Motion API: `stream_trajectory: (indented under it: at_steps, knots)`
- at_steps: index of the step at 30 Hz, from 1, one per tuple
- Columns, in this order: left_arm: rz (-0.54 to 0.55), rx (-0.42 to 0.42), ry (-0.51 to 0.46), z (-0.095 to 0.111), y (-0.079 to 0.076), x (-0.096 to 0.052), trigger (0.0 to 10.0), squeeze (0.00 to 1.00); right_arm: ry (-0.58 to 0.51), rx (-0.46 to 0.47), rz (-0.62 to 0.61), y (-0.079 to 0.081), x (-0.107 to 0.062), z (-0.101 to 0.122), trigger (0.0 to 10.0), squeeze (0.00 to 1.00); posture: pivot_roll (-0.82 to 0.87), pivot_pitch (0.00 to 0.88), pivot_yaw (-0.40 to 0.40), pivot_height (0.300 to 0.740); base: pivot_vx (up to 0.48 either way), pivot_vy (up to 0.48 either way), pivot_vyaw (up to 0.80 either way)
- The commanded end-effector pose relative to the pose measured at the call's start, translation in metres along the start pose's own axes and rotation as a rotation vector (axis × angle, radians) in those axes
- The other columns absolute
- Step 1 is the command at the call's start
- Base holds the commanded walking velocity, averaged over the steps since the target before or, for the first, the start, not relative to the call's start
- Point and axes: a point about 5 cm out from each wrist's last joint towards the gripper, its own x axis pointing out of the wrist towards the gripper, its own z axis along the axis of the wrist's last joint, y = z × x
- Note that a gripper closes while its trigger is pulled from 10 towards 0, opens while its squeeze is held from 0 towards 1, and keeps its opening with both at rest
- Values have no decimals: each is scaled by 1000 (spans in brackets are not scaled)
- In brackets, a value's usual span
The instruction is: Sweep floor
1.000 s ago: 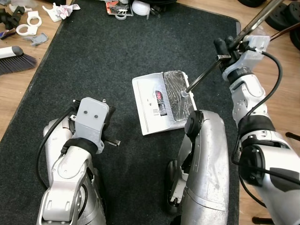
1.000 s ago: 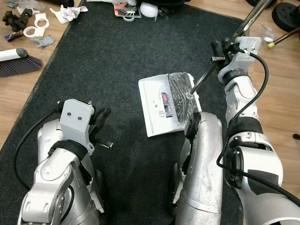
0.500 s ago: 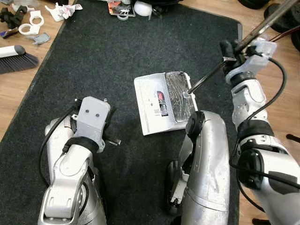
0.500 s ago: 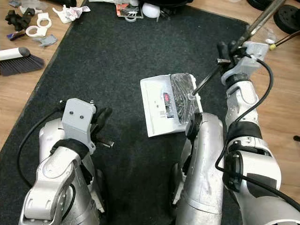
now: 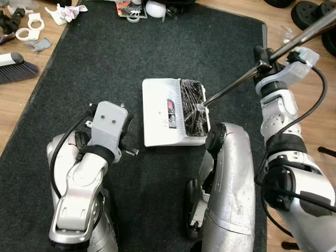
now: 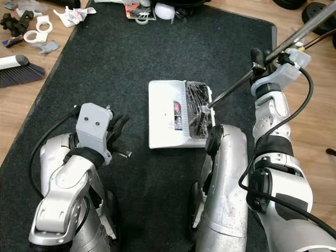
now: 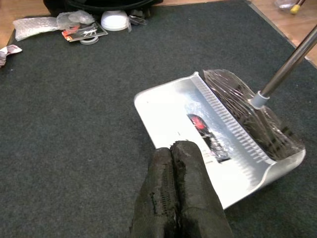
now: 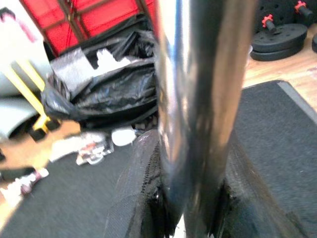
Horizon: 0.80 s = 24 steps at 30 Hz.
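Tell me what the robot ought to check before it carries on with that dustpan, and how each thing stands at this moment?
1. Right gripper clamped on the metal pole: ok.
2. Pole joined to the white dustpan: ok.
3. Dustpan flat on the dark rug: ok.
4. Plastic-wrapped brush head at the pan's pole end: ok.
5. Left gripper shut and empty, hovering at the pan's edge: ok.
6. Litter and hand brush lie uncollected on the wooden floor: not ok.

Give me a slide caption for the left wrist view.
Left tool, shut and empty, hovers by the white dustpan on dark carpet, metal pole attached.
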Motion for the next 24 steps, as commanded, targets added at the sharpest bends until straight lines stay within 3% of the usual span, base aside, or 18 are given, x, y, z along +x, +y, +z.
stream_trajectory:
  at_steps: [1, 9, 12, 13, 17, 24]
  knots:
    - [-3, -19, 16, -6, -4, 0, 10000, 0, -91, 43, -15, -4, 1, 18, 10000, 0, -128, 284, -145, 305, 0, 0, 0]
    - [-5, -13, -1, -8, -1, 16, 10000, 0, -194, 76, -68, -16, 3, 52, 10000, 0, -150, 221, -140, 330, 0, 0, 0]
    - [5, -17, -1, -10, 4, 24, 10000, 0, -198, 78, -72, -19, 2, 57, 10000, 0, -153, 203, -141, 340, 0, 0, 0]
    - [61, -33, 2, -10, 16, 33, 10000, 0, -201, 77, -66, -20, 2, 60, 10000, 0, -153, 181, -144, 350, 0, 0, 0]
    - [108, -62, -2, -10, 28, 40, 10000, 0, -215, 84, -58, -20, 1, 66, 10000, 0, -162, 159, -142, 365, 0, 0, 0]
    - [95, -59, -17, -6, 34, 47, 10000, 0, -267, 93, -71, -22, 3, 81, 10000, 0, -162, 121, -137, 395, 0, 0, 0]
